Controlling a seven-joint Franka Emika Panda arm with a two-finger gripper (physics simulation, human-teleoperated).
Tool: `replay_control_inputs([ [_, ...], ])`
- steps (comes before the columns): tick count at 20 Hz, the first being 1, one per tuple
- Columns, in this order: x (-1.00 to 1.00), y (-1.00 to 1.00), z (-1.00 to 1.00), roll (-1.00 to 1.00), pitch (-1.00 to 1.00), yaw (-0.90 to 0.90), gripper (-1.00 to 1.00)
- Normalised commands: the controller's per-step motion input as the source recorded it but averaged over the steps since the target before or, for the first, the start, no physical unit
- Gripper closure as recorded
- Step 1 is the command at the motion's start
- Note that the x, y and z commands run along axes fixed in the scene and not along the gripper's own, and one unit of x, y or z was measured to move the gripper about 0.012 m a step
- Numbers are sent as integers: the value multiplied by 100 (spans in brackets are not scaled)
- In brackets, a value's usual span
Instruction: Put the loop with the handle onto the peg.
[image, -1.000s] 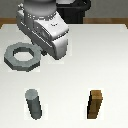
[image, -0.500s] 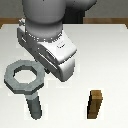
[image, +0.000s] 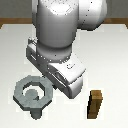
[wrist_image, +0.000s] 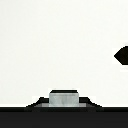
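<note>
white tabletop (image: 112, 55) under everything, brown strip of floor along the far edge. grey loop with the handle (image: 33, 92) low on the exterior view's left, seen from above as a faceted ring with a round hole. inside that hole, lighter flat top of the peg (image: 31, 93); short dark stub of the peg poking out beneath the ring, down to the tabletop. ring apparently around the peg, but height above the tabletop not clear. big pale arm (image: 67, 30) filling the middle, wrist block slanting down toward the ring and meeting its far right side. pincer itself hidden behind the wrist, so opening not readable, nor any grip on the ring's tab. brown wooden block (image: 95, 104) upright on the exterior view's right, well apart from the peg. wrist view: blank white, grey block (wrist_image: 63, 98) at the dark edge, dark shape (wrist_image: 121, 55) at one side.
</note>
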Motion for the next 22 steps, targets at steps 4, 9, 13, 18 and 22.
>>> replay_control_inputs([
  [4,0,-25,-25,0,0,0,100],
  [9,0,0,-80,0,0,0,100],
  [13,0,0,-25,0,0,0,-100],
  [18,0,0,0,0,0,0,-100],
  [22,0,0,0,0,0,0,-100],
])
